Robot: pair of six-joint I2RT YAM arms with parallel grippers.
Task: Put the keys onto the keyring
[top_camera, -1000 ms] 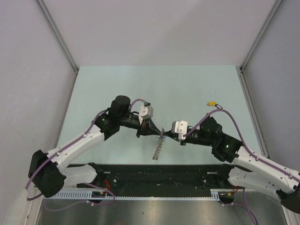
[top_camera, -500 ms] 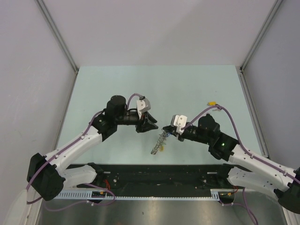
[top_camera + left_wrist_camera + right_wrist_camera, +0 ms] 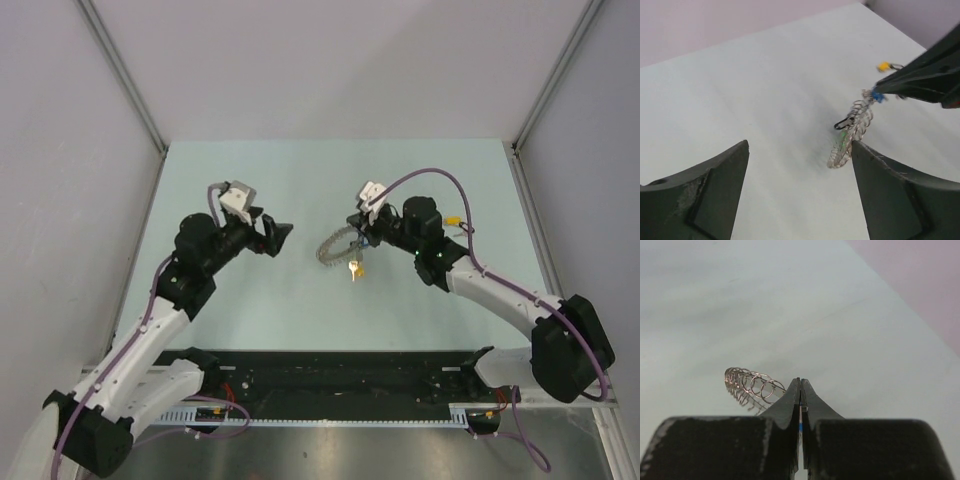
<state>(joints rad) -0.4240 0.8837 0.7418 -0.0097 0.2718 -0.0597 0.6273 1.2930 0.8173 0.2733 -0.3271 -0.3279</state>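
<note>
The keyring (image 3: 334, 247) is a silver ribbed band, tilted above the table's middle. My right gripper (image 3: 357, 237) is shut at its upper edge, and a blue key tag (image 3: 800, 427) shows between the jaws. From the ring hang a yellow-tagged key (image 3: 354, 269), a green tag (image 3: 842, 145) and a black loop (image 3: 841, 124). In the right wrist view the keyring (image 3: 749, 384) curls away left of the gripper (image 3: 800, 382). My left gripper (image 3: 277, 238) is open and empty, left of the ring and apart from it. In its own view the gripper (image 3: 800, 145) faces the keyring (image 3: 852, 131).
Another yellow-tagged key (image 3: 452, 220) lies on the pale green table (image 3: 250, 180) just right of the right arm, also seen as a yellow key (image 3: 884, 66) in the left wrist view. Grey walls close in the table at the back and both sides.
The left gripper opened, let go of the keyring and pulled back to the left. The right gripper carried the ring farther back, with the keys now dangling from it.
</note>
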